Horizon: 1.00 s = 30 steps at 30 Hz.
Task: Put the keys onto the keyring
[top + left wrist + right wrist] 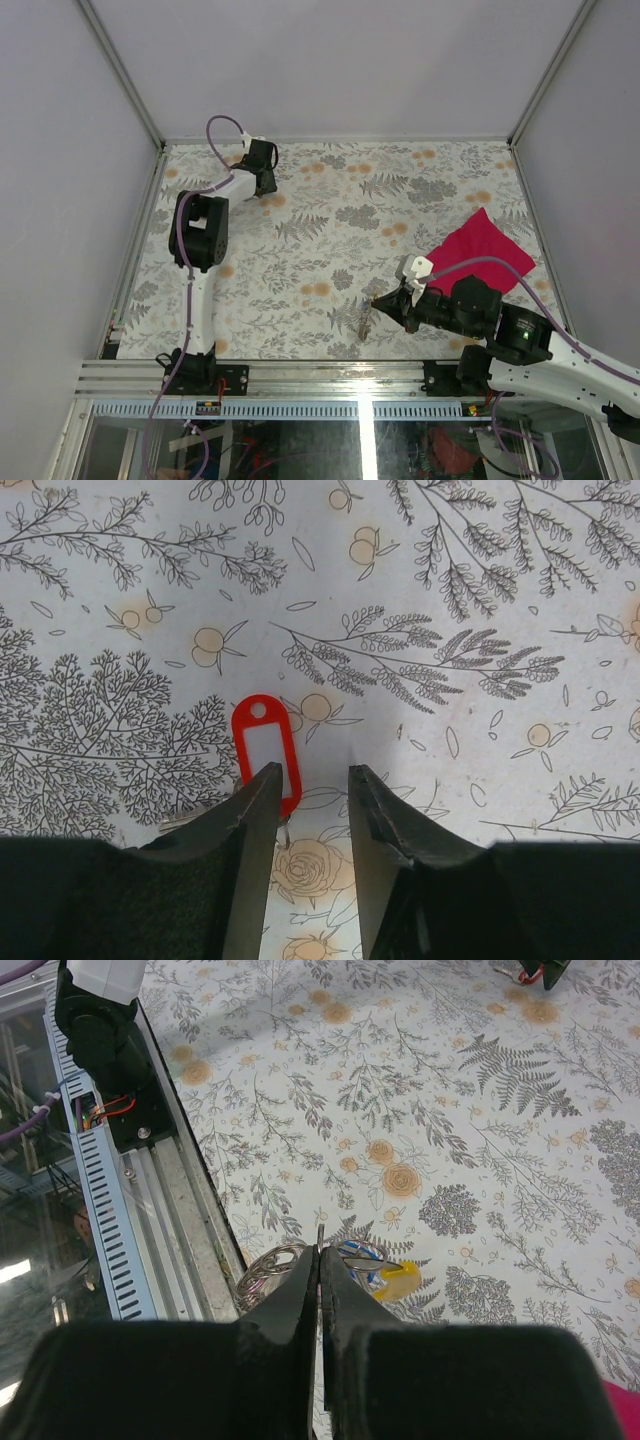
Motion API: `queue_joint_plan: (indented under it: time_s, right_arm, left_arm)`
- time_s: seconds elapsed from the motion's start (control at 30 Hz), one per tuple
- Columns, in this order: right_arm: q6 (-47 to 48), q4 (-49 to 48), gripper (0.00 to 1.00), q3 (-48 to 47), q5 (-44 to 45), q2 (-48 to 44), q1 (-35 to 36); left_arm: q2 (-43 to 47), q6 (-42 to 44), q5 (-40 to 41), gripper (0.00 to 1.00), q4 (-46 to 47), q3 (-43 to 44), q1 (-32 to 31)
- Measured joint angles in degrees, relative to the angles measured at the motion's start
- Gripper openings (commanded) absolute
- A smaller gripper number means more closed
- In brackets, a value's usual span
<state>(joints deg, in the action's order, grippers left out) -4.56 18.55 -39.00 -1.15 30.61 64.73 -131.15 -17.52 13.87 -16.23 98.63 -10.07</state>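
Pinching the keyring [266,1270] by the desk's [330,230] near edge, the right jaws sit clamped on its wire — probably to steady it, yellow key [400,1282] just beside — while the left jaws, apart, hover over the red key [266,748] at the far-left corner, ready to grasp.

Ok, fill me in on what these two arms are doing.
The right gripper is shut on thin metal at the keyring, close to the near edge of the table, with the yellow key beside it. The left gripper hangs open over the red key near the far left corner, not gripping it. I can't spot the black key.
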Motion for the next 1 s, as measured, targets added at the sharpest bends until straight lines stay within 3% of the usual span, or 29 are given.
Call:
queue_joint_plan:
  time_s: [0.27, 1.0]
  right_arm:
    - [0.0, 0.0, 0.00, 0.1, -0.3, 0.5, 0.0]
    - [0.0, -1.3, 0.00, 0.4, -1.5, 1.3, 0.0]
  left_arm:
    - [1.3, 0.0, 0.6, 0.33, 1.0, -2.3, 0.0]
    - [3.3, 0.9, 1.4, 0.00, 1.2, -5.2, 0.0]
